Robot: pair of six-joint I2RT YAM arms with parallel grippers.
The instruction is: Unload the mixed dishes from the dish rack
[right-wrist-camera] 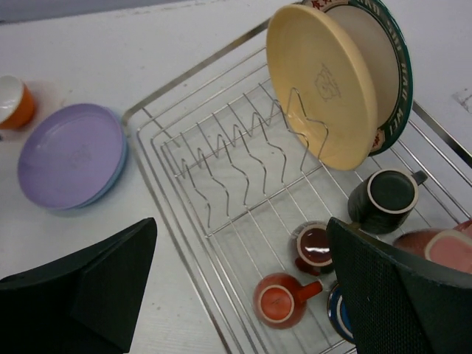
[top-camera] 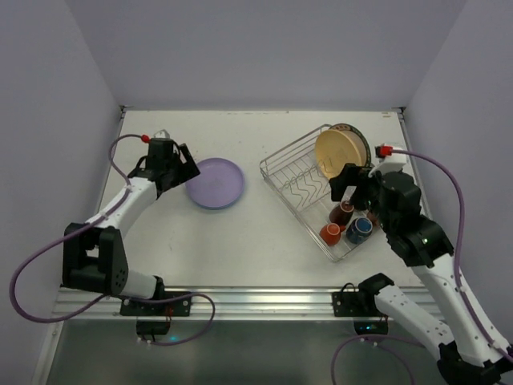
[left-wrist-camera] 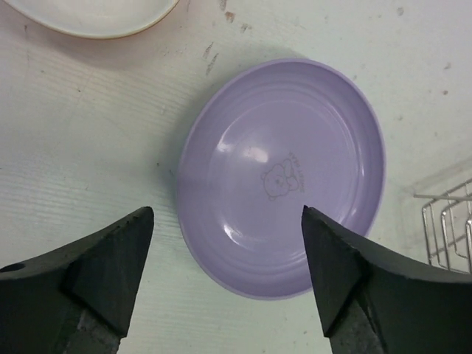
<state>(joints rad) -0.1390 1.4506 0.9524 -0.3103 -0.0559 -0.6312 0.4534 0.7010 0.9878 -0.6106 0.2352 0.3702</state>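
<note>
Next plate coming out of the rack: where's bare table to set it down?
Best patch: the bare table between the lavender plate and the arm bases. A narrower gap lies between that plate and the dish rack. Crowded: the orange bowl beside the plate, mugs in the rack's near end.

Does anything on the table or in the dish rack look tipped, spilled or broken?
Nothing stands out. The tan plate and patterned-rim plate stand in the slots of the dish rack, the mugs sit inside it, and the lavender plate lies flat outside it. Only small dark scuffs mark the tabletop.
</note>
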